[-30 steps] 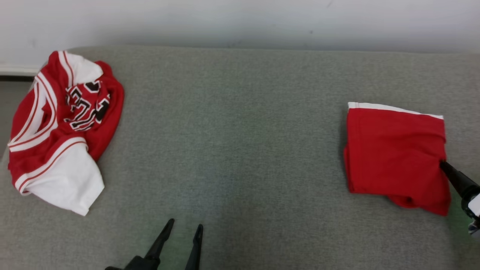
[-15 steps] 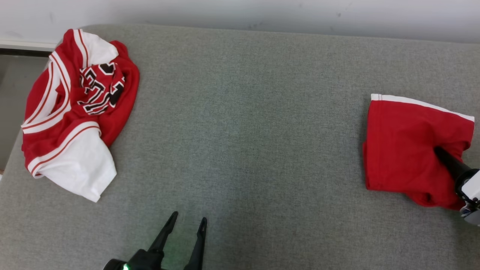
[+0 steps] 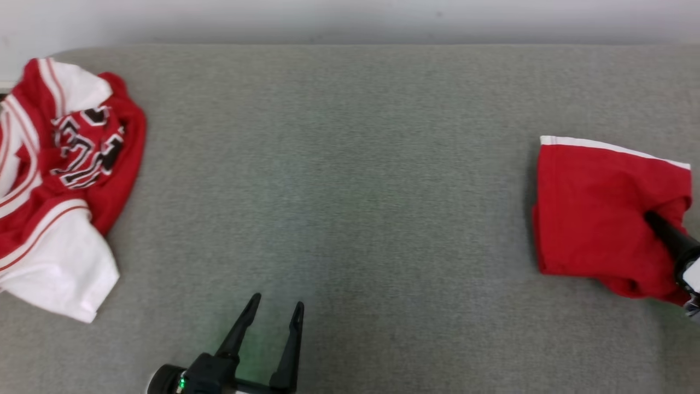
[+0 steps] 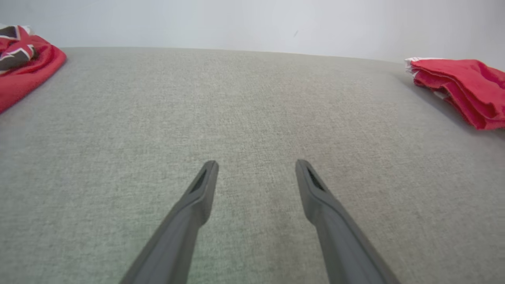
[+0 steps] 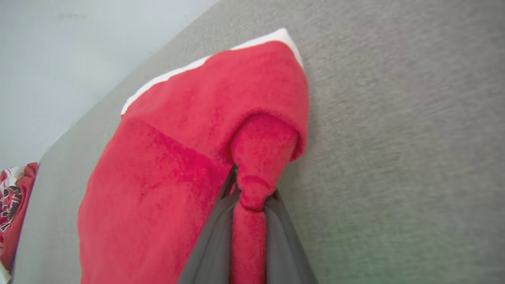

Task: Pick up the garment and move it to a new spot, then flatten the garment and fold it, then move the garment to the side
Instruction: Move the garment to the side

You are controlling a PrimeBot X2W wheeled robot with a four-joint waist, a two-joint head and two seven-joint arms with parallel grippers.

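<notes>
A folded red garment [image 3: 596, 208] with a white band along its far edge lies at the right of the grey padded surface [image 3: 339, 180]. My right gripper [image 3: 653, 219] reaches in from the right edge and is shut on the garment's near right border. In the right wrist view the fingers [image 5: 252, 185] pinch a bunched ridge of red cloth [image 5: 177, 157] between them. My left gripper [image 3: 276, 303] stands open low in the middle, with nothing between its fingers [image 4: 256, 167]. From the left wrist, the folded garment [image 4: 461, 86] shows at the far right.
A crumpled red and white jersey [image 3: 60, 180] with black lettering lies at the left edge of the surface, also seen as a jersey corner [image 4: 23, 75] and a jersey edge [image 5: 12, 205]. A pale wall [image 3: 350, 19] runs behind the surface.
My right gripper has closed on the red garment's edge and bunched the cloth there. The head camera has shifted. The left gripper stays open.
</notes>
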